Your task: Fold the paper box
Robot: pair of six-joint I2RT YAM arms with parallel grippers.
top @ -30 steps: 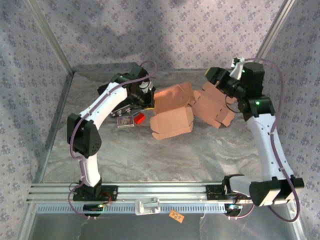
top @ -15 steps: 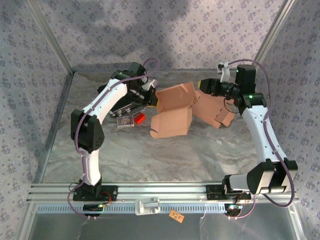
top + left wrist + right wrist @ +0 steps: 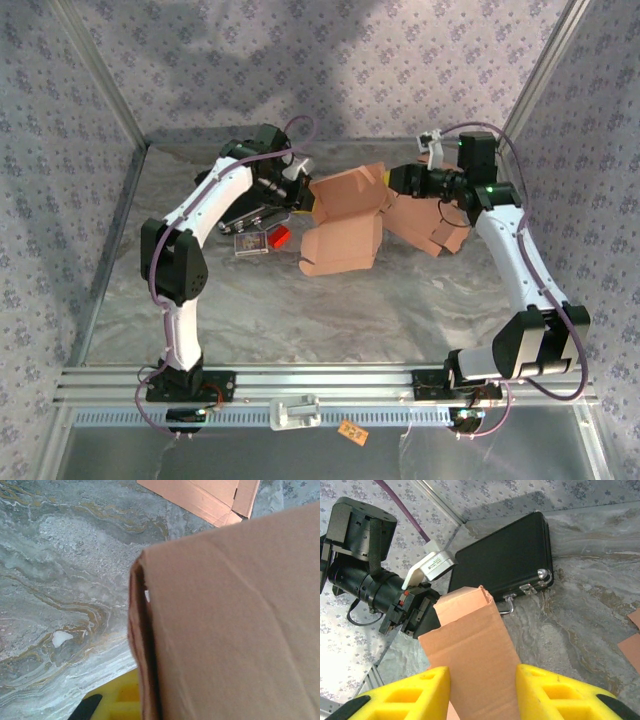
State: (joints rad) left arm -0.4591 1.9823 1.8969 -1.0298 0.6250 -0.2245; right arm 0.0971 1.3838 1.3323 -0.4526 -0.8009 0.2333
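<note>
Brown, creased cardboard box (image 3: 345, 225) on glossy, veined marble table (image 3: 300, 310).

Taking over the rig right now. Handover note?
Grippers: left gripper is shut on the left edge of the paper box. The right gripper is open, with its fingers either side of the flap; no firm grip visible.
Things: the box is held up between the arms. A second box, unfolded and flat, lies on the table.
Done: box raised.
Left: fold that flap in and close up.
</note>
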